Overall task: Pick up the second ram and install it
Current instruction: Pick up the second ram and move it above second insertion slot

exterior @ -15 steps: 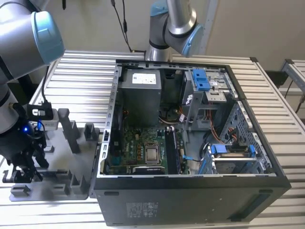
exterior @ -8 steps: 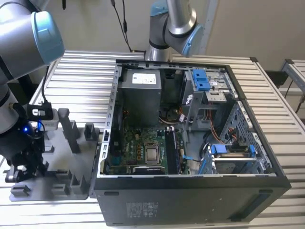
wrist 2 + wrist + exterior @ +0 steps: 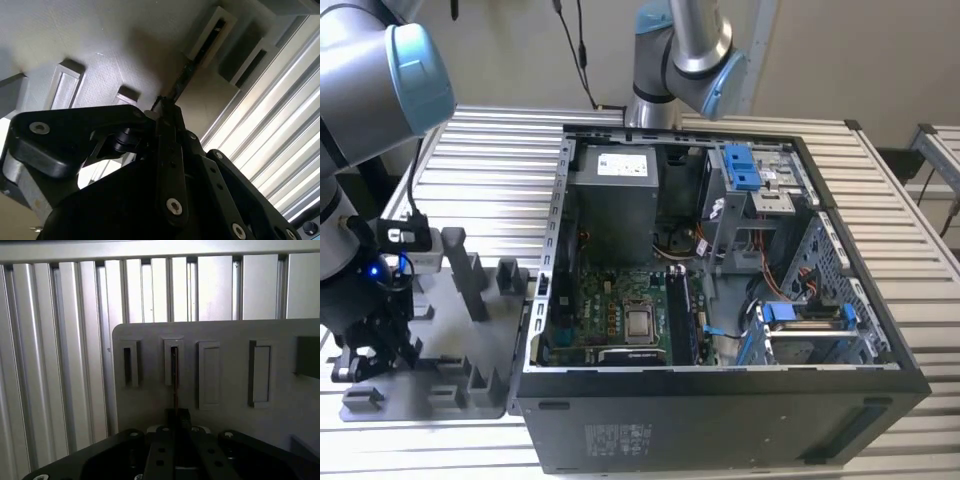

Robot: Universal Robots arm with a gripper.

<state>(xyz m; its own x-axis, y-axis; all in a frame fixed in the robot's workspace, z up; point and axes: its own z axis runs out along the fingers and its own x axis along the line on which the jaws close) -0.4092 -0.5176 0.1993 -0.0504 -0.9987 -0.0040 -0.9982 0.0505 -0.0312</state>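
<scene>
My black, bolted metal fingers (image 3: 176, 416) are drawn narrow and pinched onto the second ram (image 3: 175, 382), a thin dark circuit stick seen edge-on in both wrist views. The stick runs straight out from my fingertips, and its far end sits inside the slot of a raised pale grey plastic fixture block (image 3: 167, 362). That block is one of a row of four, with a neighbour on either side of it.

In the second wrist view the same stick (image 3: 183, 80) leads from my closed fingers (image 3: 167, 112) to the open mouth of its block (image 3: 210, 35).

The blocks rise from a flat, matt grey fixture plate (image 3: 230, 365) with rounded corners. The plate lies on the ribbed aluminium worktop (image 3: 60, 365), whose slats run past its edge.

In the exterior view my grey arm with its blue joint cap (image 3: 415, 75) reaches down over this plate (image 3: 435, 375) at the exterior view's left. Just beside the plate, toward the exterior view's right, stands an open black steel computer case (image 3: 720, 425). Inside it lies a green motherboard (image 3: 610, 305) with long black slots (image 3: 678, 310) near its middle. A grey power-supply box (image 3: 620, 200) and blue plastic drive brackets (image 3: 742, 165) sit deeper in. Behind the case stands another grey arm with a blue cap (image 3: 685, 60).
</scene>
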